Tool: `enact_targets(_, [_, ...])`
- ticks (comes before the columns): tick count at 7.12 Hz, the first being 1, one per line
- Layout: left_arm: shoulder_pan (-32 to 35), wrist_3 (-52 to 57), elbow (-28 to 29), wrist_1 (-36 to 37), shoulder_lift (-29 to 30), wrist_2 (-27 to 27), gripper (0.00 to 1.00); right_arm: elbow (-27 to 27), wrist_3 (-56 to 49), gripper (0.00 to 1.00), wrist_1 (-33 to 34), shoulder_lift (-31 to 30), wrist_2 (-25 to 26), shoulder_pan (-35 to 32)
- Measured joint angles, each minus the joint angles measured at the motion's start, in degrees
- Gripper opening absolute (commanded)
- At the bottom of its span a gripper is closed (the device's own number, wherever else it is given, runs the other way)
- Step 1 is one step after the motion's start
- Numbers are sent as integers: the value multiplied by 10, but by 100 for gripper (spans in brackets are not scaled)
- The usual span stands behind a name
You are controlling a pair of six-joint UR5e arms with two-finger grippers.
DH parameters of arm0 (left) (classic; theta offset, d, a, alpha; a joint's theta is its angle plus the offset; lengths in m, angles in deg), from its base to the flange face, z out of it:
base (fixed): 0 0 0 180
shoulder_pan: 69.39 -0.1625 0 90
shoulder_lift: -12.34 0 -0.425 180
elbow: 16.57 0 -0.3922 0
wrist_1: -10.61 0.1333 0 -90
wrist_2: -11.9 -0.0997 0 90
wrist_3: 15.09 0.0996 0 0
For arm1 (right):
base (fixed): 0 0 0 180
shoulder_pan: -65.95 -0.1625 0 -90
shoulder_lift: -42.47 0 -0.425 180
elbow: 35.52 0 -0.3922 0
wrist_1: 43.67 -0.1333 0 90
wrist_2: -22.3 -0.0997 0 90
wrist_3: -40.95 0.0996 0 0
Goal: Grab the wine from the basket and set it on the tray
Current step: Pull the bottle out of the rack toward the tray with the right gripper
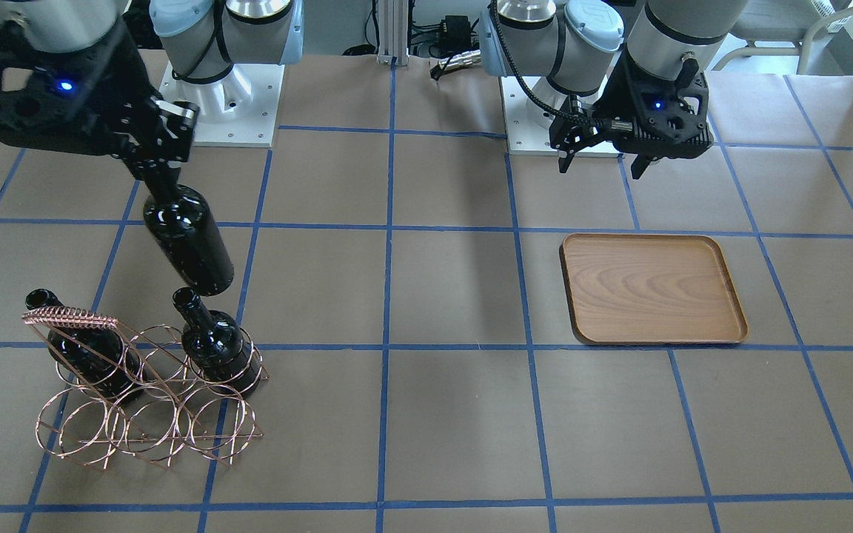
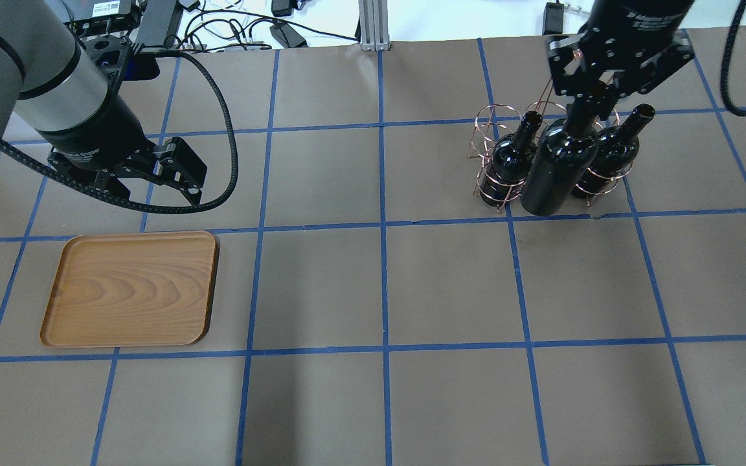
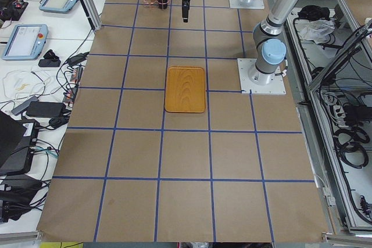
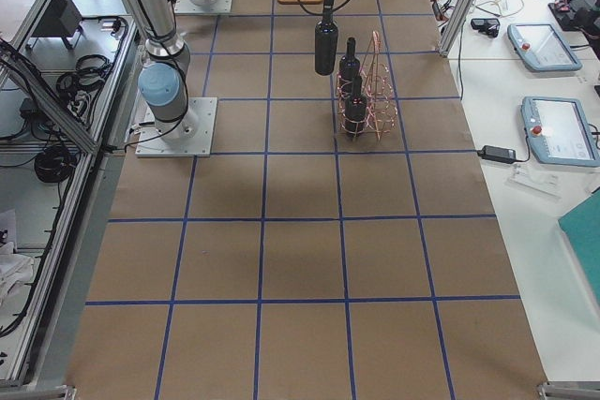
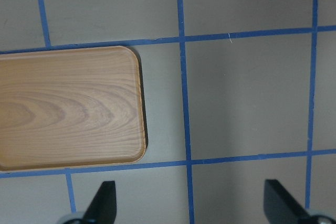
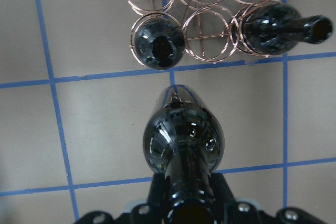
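Note:
My right gripper (image 1: 154,159) is shut on the neck of a near-black wine bottle (image 1: 188,240) and holds it upright in the air, clear of the table, beside the copper wire basket (image 1: 71,319). Two more bottles (image 1: 89,352) (image 1: 215,344) stand in the basket's rings. In the right wrist view the held bottle (image 6: 184,140) hangs below the camera, nearer than the basket (image 6: 205,30). The wooden tray (image 1: 652,289) lies flat and bare at the other side of the table. My left gripper (image 1: 604,159) is open and empty, hovering past the tray's basket-side edge.
The table is brown paper with a grid of blue tape lines. Both arm bases (image 1: 223,104) stand at the robot side. Cables and a metal post (image 2: 373,26) lie beyond the far edge. Wide bare table lies between basket and tray.

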Motion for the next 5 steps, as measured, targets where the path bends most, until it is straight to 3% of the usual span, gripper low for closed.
enact_targets(5, [0, 1, 1, 2, -3, -1, 100, -12, 292, 3, 146, 117, -15, -193])
